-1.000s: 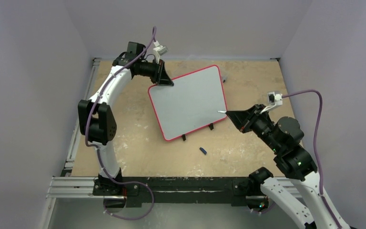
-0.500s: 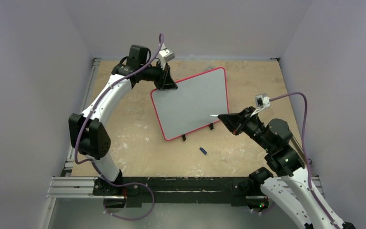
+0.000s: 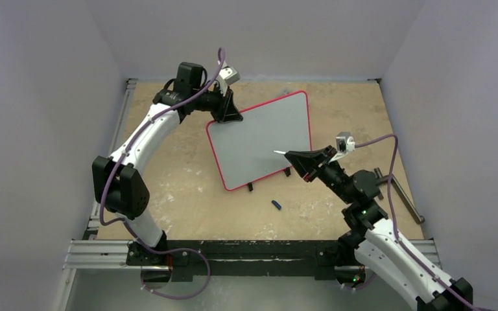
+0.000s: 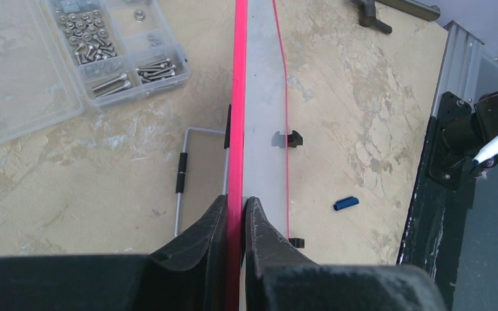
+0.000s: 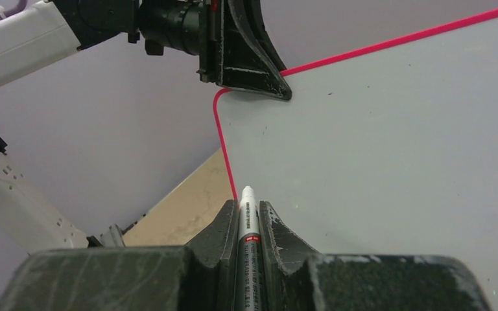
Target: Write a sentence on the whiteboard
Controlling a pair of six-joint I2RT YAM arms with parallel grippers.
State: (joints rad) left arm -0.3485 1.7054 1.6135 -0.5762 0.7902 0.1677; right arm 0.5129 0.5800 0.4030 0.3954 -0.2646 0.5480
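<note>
The whiteboard [image 3: 259, 139] is a white board with a thin red frame and two black clip feet on its near edge. It stands tilted, near edge on the table. My left gripper [image 3: 227, 116] is shut on its far-left corner; the left wrist view shows the red frame [image 4: 237, 97] between the jaws. My right gripper [image 3: 293, 157] is shut on a white marker [image 5: 247, 220], tip forward over the board's lower right area. The board surface [image 5: 389, 149] is blank. I cannot tell whether the tip touches it.
A small blue marker cap [image 3: 276, 205] lies on the table near the board's feet; it also shows in the left wrist view [image 4: 345, 203]. A clear box of screws [image 4: 113, 52] and a metal handle [image 4: 185, 172] lie behind the board. A metal tool [image 3: 399, 194] lies at right.
My right arm has moved left, bringing the marker tip from the board's right edge inward over its surface. My left arm raised the board's far corner and shifted it slightly.
</note>
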